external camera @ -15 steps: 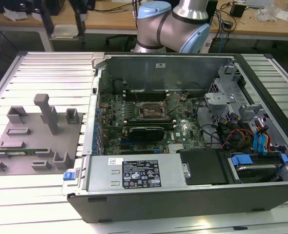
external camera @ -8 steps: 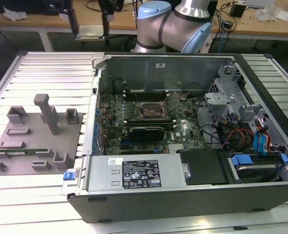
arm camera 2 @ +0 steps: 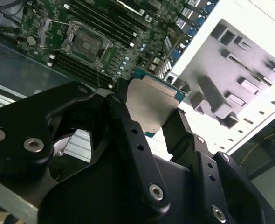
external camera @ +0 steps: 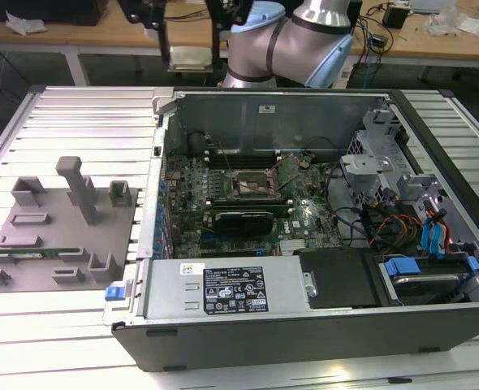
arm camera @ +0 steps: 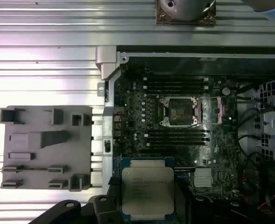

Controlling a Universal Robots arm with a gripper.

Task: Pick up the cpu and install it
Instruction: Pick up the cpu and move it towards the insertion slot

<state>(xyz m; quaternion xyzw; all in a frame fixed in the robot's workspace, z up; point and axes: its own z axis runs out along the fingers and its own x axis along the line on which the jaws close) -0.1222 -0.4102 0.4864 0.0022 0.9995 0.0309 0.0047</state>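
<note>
The cpu [external camera: 189,55] is a flat square chip with a silvery top, and my gripper [external camera: 191,49] is shut on it by two opposite edges. I hold it high above the back left corner of the open computer case [external camera: 304,106], in front of the arm's base. In both wrist views the cpu [arm camera 2: 151,105] [arm camera: 147,189] sits between the black fingers [arm camera 2: 121,121]. The dark metal-framed socket [external camera: 250,185] [arm camera: 179,112] [arm camera 2: 87,45] lies open on the green motherboard [external camera: 304,215], well below the chip and apart from it.
A grey fixture block [external camera: 61,223] with upright posts lies on the slatted table at the exterior view's left, with a thin green memory stick [external camera: 40,253] in it. The case holds a power supply [external camera: 223,288], drive cage [external camera: 381,158] and loose cables [external camera: 394,223].
</note>
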